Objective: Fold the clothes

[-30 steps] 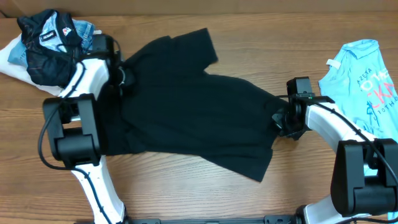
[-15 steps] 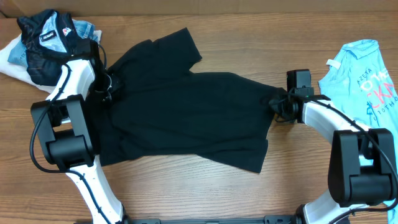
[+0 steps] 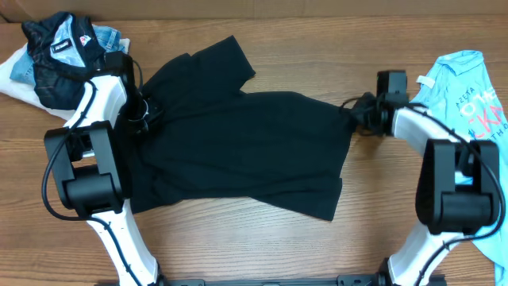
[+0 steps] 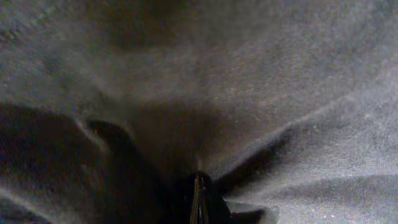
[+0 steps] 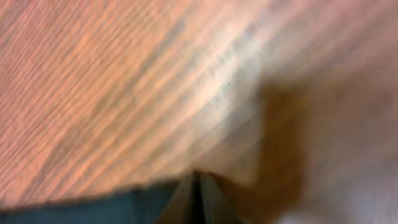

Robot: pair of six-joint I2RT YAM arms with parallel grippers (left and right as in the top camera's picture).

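So the black T-shirt is lying spread across the middle of the table, pretty rumpled, with one sleeve poking toward the far edge. The left gripper is down on the shirt's left end, jaws pinched tight on a bunch of fabric; in the wrist view the cloth puckers right at the tips. The right gripper is clamped narrow on the shirt's right tip, which comes to a point there. A light blue T-shirt sits by the right edge, and a dark jacket is heaped in the far left corner.
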